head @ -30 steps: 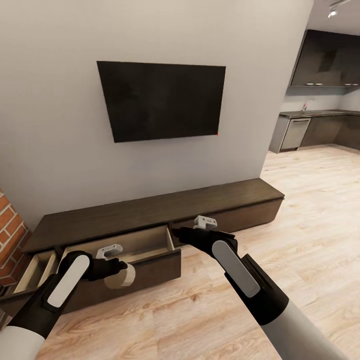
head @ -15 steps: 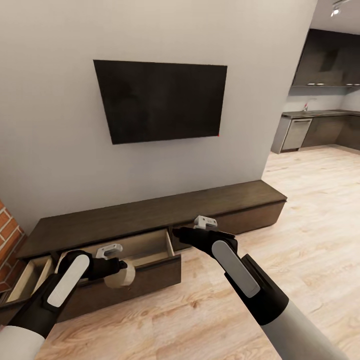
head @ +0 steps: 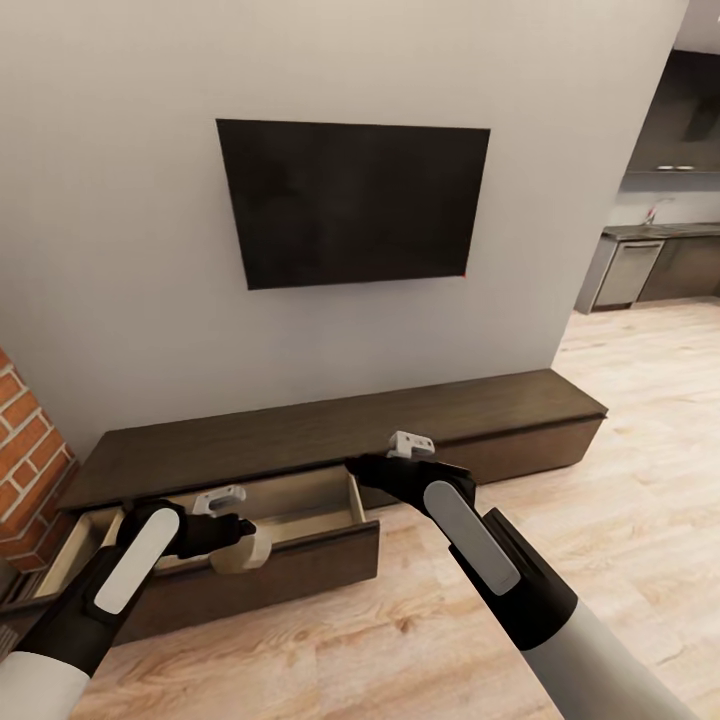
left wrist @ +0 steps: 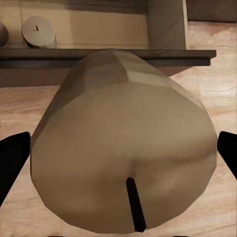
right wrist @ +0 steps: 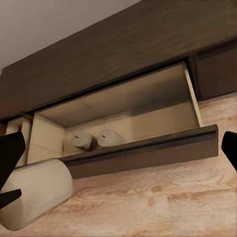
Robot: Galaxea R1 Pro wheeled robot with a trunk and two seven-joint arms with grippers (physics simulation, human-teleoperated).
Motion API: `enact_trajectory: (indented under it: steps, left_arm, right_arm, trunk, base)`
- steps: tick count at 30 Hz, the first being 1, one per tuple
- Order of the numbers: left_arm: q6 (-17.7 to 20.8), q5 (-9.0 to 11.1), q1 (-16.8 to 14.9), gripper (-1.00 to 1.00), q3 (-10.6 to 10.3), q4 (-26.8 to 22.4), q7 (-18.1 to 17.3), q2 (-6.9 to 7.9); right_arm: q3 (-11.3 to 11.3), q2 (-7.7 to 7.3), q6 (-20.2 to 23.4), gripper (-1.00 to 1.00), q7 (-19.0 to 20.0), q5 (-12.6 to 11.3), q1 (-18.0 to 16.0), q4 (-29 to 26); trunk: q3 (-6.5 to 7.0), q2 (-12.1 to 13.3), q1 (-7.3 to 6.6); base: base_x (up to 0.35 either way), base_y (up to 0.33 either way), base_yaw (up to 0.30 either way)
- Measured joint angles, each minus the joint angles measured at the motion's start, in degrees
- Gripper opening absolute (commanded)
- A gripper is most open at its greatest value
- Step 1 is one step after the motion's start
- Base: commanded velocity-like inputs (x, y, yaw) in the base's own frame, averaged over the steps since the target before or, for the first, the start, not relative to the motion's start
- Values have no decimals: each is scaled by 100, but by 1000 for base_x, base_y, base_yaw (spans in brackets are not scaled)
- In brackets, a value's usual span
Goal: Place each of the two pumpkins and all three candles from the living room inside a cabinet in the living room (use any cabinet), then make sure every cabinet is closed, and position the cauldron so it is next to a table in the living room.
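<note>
Dark-brown wood runs along the foot of the grey wall: the long, low TV console (head: 330,440), with a black television (head: 355,203) mounted above it. We see two of its drawers pulled out, a wide one (head: 290,545) near the console's left end and a narrower one (head: 60,550) at the very end beside a red brick wall (head: 25,450); the drawer fronts farther right sit flush.

Our left gripper (head: 238,540) is closed on a candle (head: 243,553), a stubby cream-tan cylinder lying on its side between the fingers. In the left wrist view this candle (left wrist: 123,148) shows its pale flat top with a dark wick, and the black fingertips (left wrist: 12,158) press at either side. It hangs just in front of the wide drawer, out past its dark front panel.

Inside that drawer, in the right wrist view, two more candles stand on the beige floor close to the front panel, towards its left part: one (right wrist: 83,140) just beside the other (right wrist: 109,138). The left wrist view shows one of them (left wrist: 38,32) standing upright.

Our right gripper (head: 362,470) hovers by the wide drawer's right front corner, jaws spread apart and holding nothing. Pale wooden floor (head: 620,500) stretches out to the right.
</note>
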Motion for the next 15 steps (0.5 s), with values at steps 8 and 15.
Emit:
enact_trajectory:
  steps: [8,15]
  left_arm:
    - [-1,-45,0,-100,-2,-1,0,0]
    - [0,-58,1,-100,0,-7,0,1]
  right_arm:
    - [4,-1,3,100,9,2,0,0]
    - [9,1,4,100,-12,6,0,0]
  trunk:
    - [0,0,-1]
    - [0,0,-2]
  base:
    - [122,-110,3]
    - [238,-105,99]
